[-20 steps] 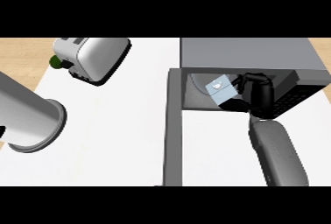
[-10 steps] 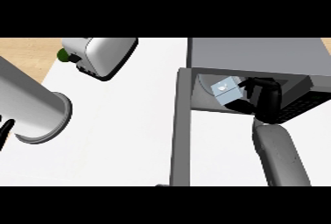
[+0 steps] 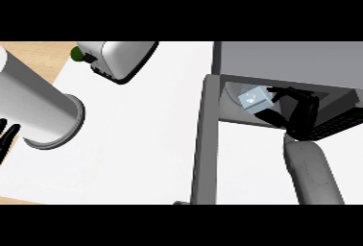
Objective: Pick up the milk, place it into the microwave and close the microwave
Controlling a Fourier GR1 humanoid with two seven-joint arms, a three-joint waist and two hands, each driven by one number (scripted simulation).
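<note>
I see the white counter top [image 3: 142,144] carrying the grey box microwave [image 3: 284,57], its door [image 3: 205,144] hanging open. My right hand [image 3: 297,113] reaches into the cavity, fingers curled round the small pale-blue milk carton [image 3: 254,100]. My left hand [image 3: 6,139] shows at the left edge, fingers straight, holding nothing.

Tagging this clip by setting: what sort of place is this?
Most likely a kitchen: a grey box-shaped microwave, door open, a small pale milk carton in its opening, and a rounded white toaster on the white countertop.
</note>
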